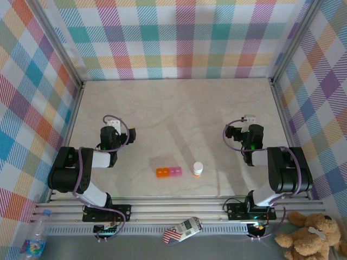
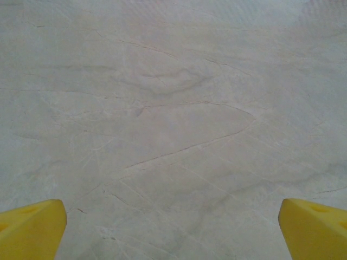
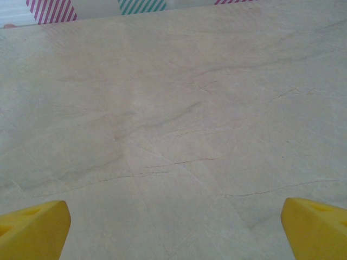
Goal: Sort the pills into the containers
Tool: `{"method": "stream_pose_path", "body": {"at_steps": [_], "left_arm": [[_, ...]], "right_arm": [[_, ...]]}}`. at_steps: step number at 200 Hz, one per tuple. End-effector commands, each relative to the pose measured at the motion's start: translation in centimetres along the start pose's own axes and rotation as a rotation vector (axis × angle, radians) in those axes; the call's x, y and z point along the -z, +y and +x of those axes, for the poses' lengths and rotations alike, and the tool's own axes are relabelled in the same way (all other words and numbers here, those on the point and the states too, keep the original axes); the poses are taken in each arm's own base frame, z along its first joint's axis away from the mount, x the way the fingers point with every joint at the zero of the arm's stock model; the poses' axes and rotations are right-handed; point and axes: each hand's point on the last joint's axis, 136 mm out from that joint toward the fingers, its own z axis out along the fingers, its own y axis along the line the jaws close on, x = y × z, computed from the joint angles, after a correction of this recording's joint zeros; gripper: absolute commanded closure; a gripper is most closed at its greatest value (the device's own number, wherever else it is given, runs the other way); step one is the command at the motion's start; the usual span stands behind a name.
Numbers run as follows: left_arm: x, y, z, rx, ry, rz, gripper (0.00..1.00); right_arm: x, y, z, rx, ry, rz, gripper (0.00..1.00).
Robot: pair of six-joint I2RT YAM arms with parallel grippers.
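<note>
Standing upright on the pale marble-pattern table is a small orange bottle with a white cap; all positions below are referenced to this bottle. The containers lie just left of the bottle, close to it but not touching. They form a short joined strip with the orange box at the end farthest from the bottle and the pink boxes nearer to it. The contents of the boxes cannot be made out.

The left gripper sits well left of the bottle and farther back, over bare table. Its yellow fingers are spread wide apart with nothing between them. The right gripper sits right of the bottle and also farther back. Its yellow fingers are likewise spread wide and hold nothing.

A teddy bear sits nearer than the bottle and far to its right, beyond the table rails.
</note>
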Motion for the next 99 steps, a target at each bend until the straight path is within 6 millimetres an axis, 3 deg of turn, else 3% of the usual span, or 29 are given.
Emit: {"method": "stream_pose_path", "body": {"at_steps": [1, 99], "left_arm": [[-0.26, 0.25, -1.22, 0.014, -0.026, 0.003, 0.00], [-0.22, 0.19, -1.24, 0.011, -0.028, 0.001, 0.00]], "right_arm": [[-0.20, 0.24, -1.12, 0.021, -0.027, -0.017, 0.01], [-0.20, 0.22, -1.16, 0.019, -0.028, -0.017, 0.01]]}}
